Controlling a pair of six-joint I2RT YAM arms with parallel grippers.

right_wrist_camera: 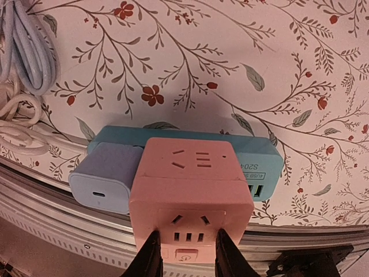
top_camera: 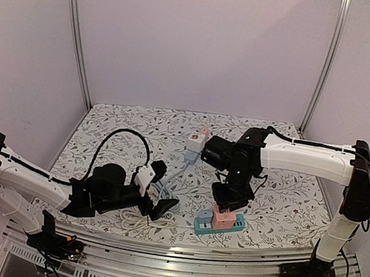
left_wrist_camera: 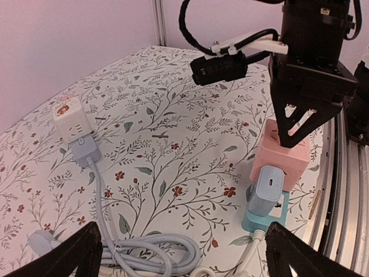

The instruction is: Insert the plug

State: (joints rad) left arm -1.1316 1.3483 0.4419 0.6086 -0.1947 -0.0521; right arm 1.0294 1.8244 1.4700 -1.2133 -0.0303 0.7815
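A pink cube adapter (right_wrist_camera: 190, 190) stands plugged into a teal power strip (right_wrist_camera: 262, 167) near the table's front edge, next to a blue-grey USB charger (right_wrist_camera: 106, 179). My right gripper (right_wrist_camera: 188, 248) is directly above the cube (top_camera: 224, 217). Its fingertips are a narrow gap apart, on or just over the cube's top face and inside its edges, not clamping its sides. From the left wrist view the right gripper (left_wrist_camera: 286, 135) meets the cube (left_wrist_camera: 279, 153) from above. My left gripper (left_wrist_camera: 179, 254) is wide open and empty, well above the table left of the strip (left_wrist_camera: 253, 222).
A white cube adapter (left_wrist_camera: 70, 118) with a blue-grey plug (left_wrist_camera: 85, 151) lies farther back. Its cable runs to a tied coil (left_wrist_camera: 150, 251) under my left gripper (top_camera: 161, 205). White cable (right_wrist_camera: 17, 121) lies left of the strip. A metal rail (right_wrist_camera: 57, 231) edges the table front.
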